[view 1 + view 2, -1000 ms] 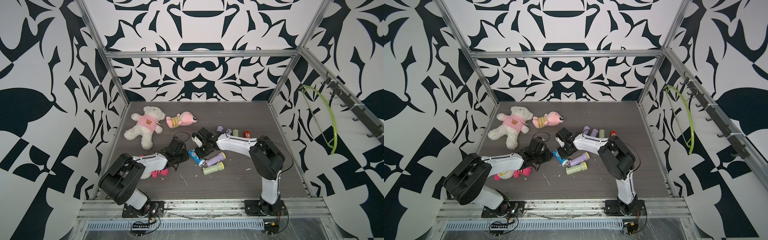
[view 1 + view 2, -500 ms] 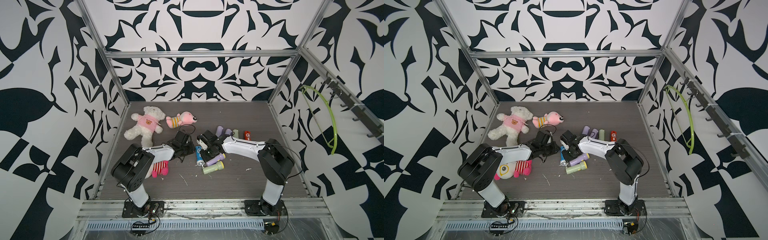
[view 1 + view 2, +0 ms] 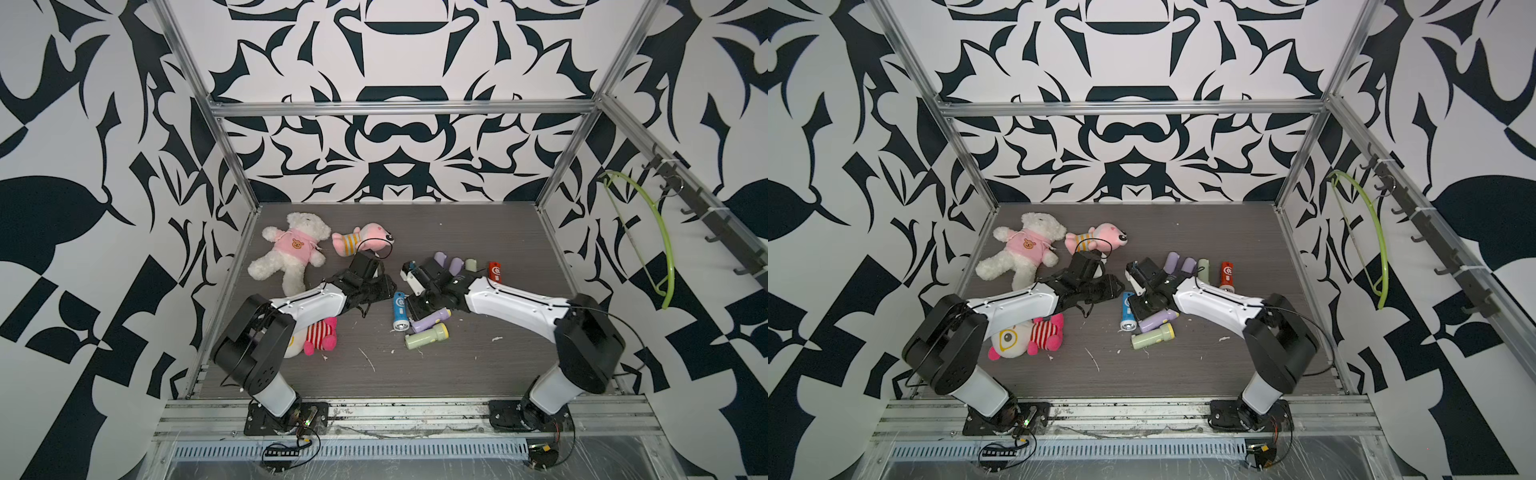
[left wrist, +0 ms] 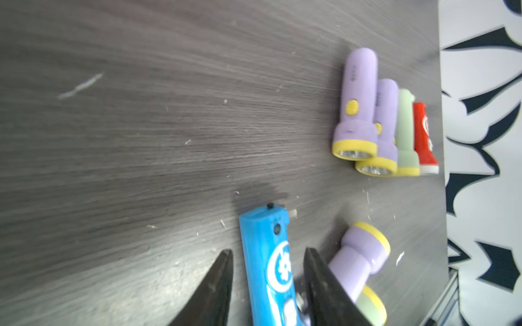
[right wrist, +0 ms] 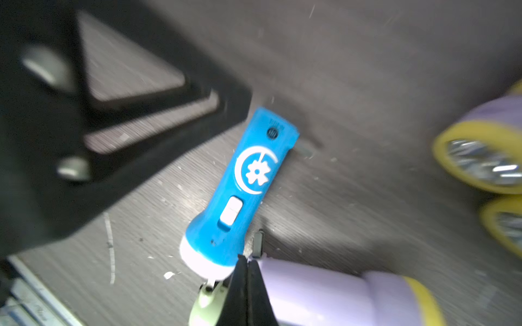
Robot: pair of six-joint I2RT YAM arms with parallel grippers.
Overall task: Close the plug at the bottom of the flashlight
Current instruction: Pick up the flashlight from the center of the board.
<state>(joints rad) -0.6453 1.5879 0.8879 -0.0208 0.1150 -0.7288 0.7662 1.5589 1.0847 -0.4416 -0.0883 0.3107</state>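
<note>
The blue flashlight lies flat mid-table, white head toward the front. In the left wrist view the blue flashlight shows between the jaws of my left gripper, which is open with a gap on each side of the body. A small grey prong of the plug sticks out beside the flashlight's bottom end. My right gripper is shut and holds nothing. Its tips are moving above the blue flashlight head and a purple flashlight.
A purple flashlight and a green one lie right beside the blue one. Several more flashlights line up behind the right arm. Plush toys: white bear, pink toy, striped toy under the left arm.
My left arm rose beside the blue flashlight and its jaws opened above it. The flashlight turned, head toward the front. The right gripper stayed shut.
</note>
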